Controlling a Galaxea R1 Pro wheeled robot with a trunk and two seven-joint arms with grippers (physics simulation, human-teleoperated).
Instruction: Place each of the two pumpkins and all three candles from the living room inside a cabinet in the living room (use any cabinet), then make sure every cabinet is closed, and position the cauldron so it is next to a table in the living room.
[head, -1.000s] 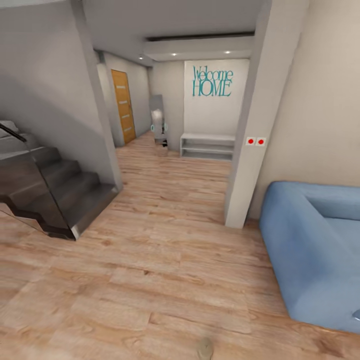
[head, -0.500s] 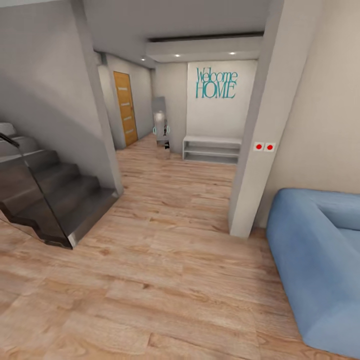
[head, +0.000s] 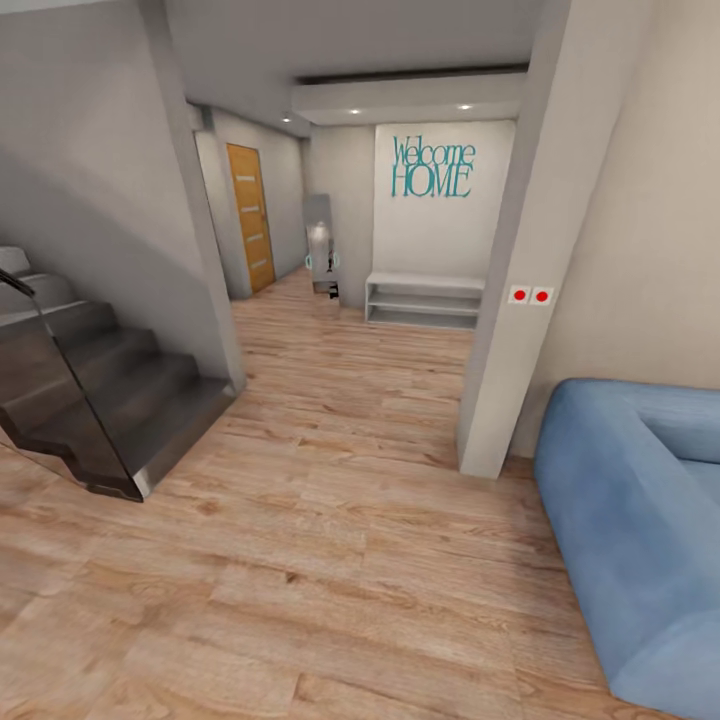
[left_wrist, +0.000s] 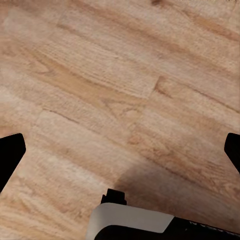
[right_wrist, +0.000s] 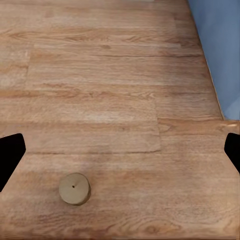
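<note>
Right wrist view: our end effector (right_wrist: 120, 150) gapes empty above a candle (right_wrist: 75, 188) standing on the floor (right_wrist: 100, 90), so we should center before descending.

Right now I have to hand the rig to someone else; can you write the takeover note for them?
Left claw: open, empty, hanging over bare wooden plank floor.
Right claw: open, empty, above the floor; one short tan-olive cylindrical candle stands upright on the planks beneath it, near the edge of the blue fabric sofa.
The head camera faces a hallway with dark stairs, an orange door and a teal "Welcome HOME" wall sign; the sofa sits at its right.
Done: nothing confirmable from these views.
Left: pick up this candle, then locate the other candles, pumpkins, cabinet, cauldron and table.
</note>
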